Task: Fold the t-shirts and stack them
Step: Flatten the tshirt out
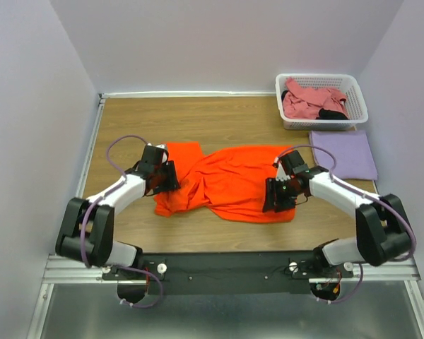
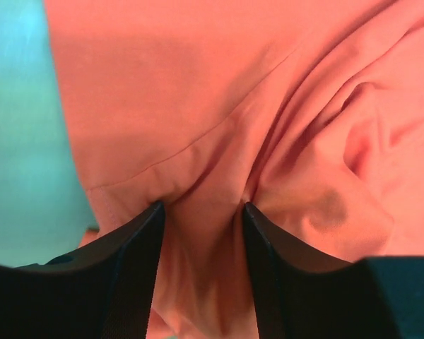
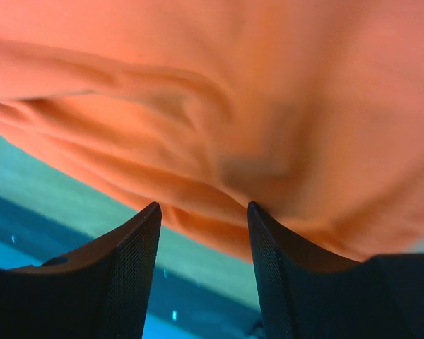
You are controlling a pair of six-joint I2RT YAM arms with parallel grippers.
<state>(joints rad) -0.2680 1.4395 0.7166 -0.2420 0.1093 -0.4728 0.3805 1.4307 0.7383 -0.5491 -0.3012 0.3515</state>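
A bright orange t-shirt [image 1: 233, 180] lies crumpled across the middle of the table. My left gripper [image 1: 171, 176] presses down on its left part. In the left wrist view the left gripper [image 2: 203, 205] has its jaws apart, and a bunched fold of the orange t-shirt [image 2: 198, 106] fills the gap between them. My right gripper [image 1: 277, 196] is at the shirt's near right edge. In the right wrist view the right gripper [image 3: 203, 205] is open, with the hem of the orange t-shirt [image 3: 233, 85] between the fingertips. A lavender t-shirt [image 1: 343, 154] lies folded at the right.
A white lattice basket [image 1: 359, 102] stands at the far right corner. It holds a dusty pink t-shirt [image 1: 311, 101] and a bit of black cloth [image 1: 332, 114]. White walls close in the table on the left, back and right.
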